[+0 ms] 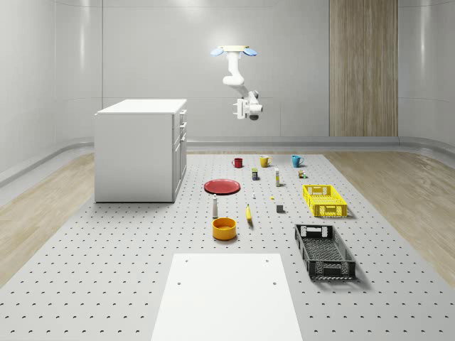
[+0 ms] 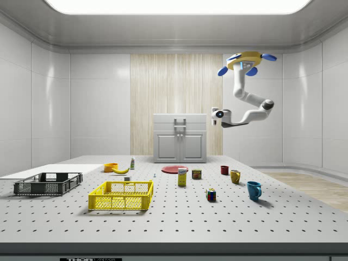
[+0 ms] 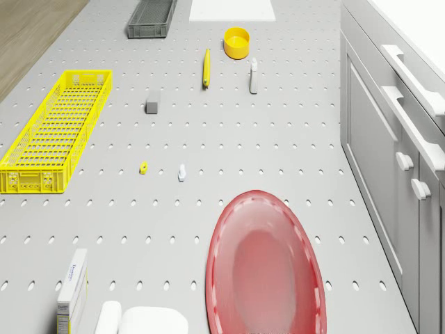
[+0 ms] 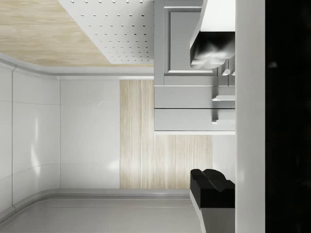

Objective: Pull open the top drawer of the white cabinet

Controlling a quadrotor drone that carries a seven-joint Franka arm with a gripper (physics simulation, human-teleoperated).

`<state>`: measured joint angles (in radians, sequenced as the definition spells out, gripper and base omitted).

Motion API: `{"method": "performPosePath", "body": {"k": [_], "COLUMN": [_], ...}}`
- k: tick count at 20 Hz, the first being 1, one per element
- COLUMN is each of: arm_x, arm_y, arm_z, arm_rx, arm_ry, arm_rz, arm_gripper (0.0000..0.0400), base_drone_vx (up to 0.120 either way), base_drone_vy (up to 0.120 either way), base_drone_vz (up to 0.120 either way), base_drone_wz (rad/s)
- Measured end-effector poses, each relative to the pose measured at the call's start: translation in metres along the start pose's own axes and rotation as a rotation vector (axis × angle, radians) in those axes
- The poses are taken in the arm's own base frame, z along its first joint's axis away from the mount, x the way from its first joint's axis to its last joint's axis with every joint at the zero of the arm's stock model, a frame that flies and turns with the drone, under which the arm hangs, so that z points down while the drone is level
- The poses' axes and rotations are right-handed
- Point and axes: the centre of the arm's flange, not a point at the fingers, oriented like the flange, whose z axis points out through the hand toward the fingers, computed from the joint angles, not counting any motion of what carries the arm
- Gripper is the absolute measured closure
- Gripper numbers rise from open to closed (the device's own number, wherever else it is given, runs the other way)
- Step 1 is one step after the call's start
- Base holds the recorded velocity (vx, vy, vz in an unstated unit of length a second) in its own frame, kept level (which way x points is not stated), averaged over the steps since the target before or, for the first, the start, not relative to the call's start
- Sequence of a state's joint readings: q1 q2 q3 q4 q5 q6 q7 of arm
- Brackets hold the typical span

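1. Drone (image 1: 234,50) hovers high above the pegboard floor (image 1: 128,256), beside the white cabinet (image 1: 138,153).
2. Its gripper (image 1: 245,110) hangs in open air, fingers (image 4: 214,182) apart, well off the top drawer (image 2: 180,120).
3. Below lie a red plate (image 3: 268,268), mugs (image 1: 264,161) and a yellow crate (image 1: 324,200).

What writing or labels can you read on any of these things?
None can be read.
Box: printed label, too blurred to read.
Can and carton: labels too small.
Strip under the table edge in the side view: characters illegible.
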<state>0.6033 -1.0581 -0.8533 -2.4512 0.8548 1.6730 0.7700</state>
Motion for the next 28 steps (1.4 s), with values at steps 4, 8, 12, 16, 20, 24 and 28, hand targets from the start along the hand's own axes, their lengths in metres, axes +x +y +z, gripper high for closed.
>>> {"method": "performPosePath", "body": {"k": [4, 8, 12, 16, 20, 24, 28], "arm_x": [0.0000, 0.0000, 0.0000, 0.0000, 0.0000, 0.0001, 0.0001], "arm_y": [0.0000, 0.0000, 0.0000, 0.0000, 0.0000, 0.0000, 0.0000], "arm_z": [0.0000, 0.0000, 0.0000, 0.0000, 0.0000, 0.0000, 0.0000], "arm_rx": [0.000, 0.000, 0.000, 0.000, 0.000, 0.000, 0.000], "arm_ry": [0.000, 0.000, 0.000, 0.000, 0.000, 0.000, 0.000], "arm_rz": [0.000, 0.000, 0.000, 0.000, 0.000, 0.000, 0.000], "arm_gripper": [0.0095, 0.0095, 0.0095, 0.0095, 0.0095, 0.0095, 0.0095], "base_drone_vx": [0.120, 0.120, 0.120, 0.120, 0.120, 0.120, 0.120], "base_drone_vy": [-0.070, -0.120, -0.120, -0.120, -0.120, -0.120, -0.120], "base_drone_vz": [0.000, 0.000, 0.000, 0.000, 0.000, 0.000, 0.000], "base_drone_wz": [0.000, 0.000, 0.000, 0.000, 0.000, 0.000, 0.000]}}
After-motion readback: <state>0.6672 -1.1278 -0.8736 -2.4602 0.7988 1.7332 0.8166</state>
